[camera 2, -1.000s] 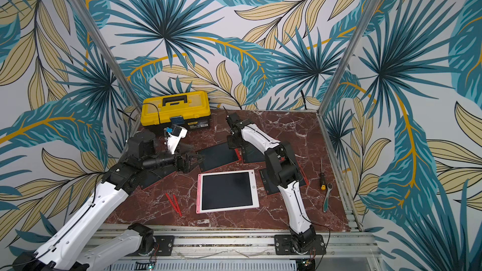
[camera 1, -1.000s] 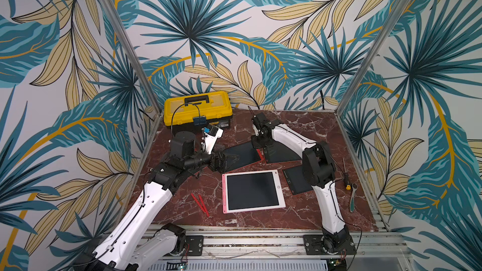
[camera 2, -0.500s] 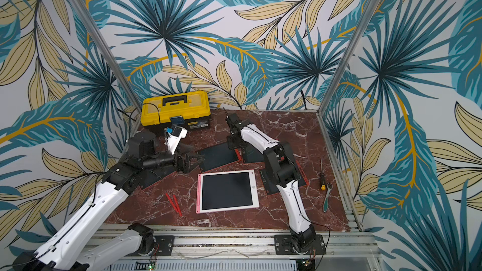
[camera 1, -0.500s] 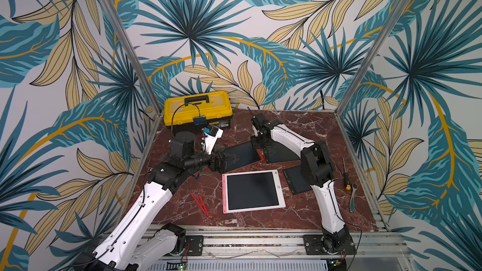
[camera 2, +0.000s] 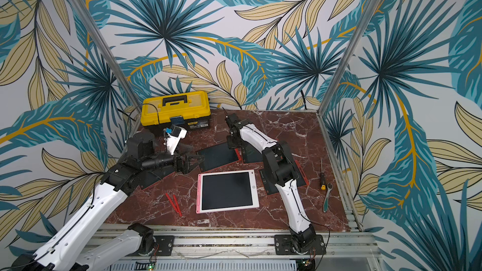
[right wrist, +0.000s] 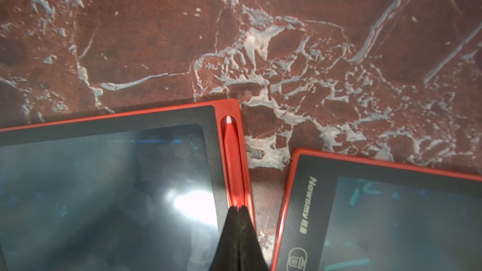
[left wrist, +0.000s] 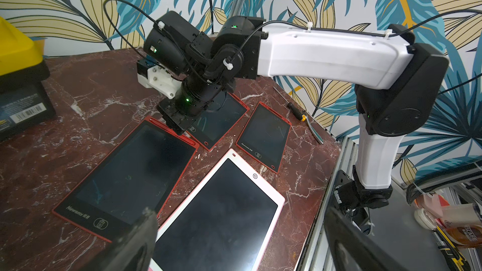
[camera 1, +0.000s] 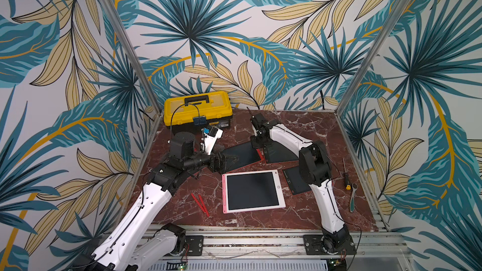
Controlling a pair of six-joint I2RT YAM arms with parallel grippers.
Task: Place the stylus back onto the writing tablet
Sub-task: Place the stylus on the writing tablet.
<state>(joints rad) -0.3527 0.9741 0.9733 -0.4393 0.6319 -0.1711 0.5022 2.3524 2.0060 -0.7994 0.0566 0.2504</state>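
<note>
The right gripper (right wrist: 238,208) has its jaws pressed together. The joined tips point down and rest on top of the red stylus (right wrist: 232,157); the jaws do not pinch it.

The stylus lies flat in the side groove of the red-framed writing tablet (right wrist: 104,191). Its white tip is near the closed end of the groove, by the tablet's corner. This tablet lies flat on the marble-patterned worktop (camera 1: 300,126), toward the back.

A second red-framed tablet (right wrist: 391,217) lies just beside it, with a narrow strip of bare worktop between them (the two frames do not touch).

The left gripper (camera 1: 225,161) has its jaws spread wide and holds nothing. It hangs above the opposite end of the writing tablet from the right gripper. In the left wrist view its two fingers (left wrist: 135,243) frame a white-bordered tablet (camera 1: 251,191), which lies nearer the front of the worktop.

Other items present:
- A smaller red-framed tablet (camera 1: 296,183), partly hidden by the right arm.
- Two loose red styluses (camera 1: 199,203), side by side near the white-bordered tablet.
- A yellow toolbox (camera 1: 198,108) in the back corner.
- A screwdriver (camera 1: 345,175) and a ratchet wrench (camera 1: 352,199) along the right edge.
</note>
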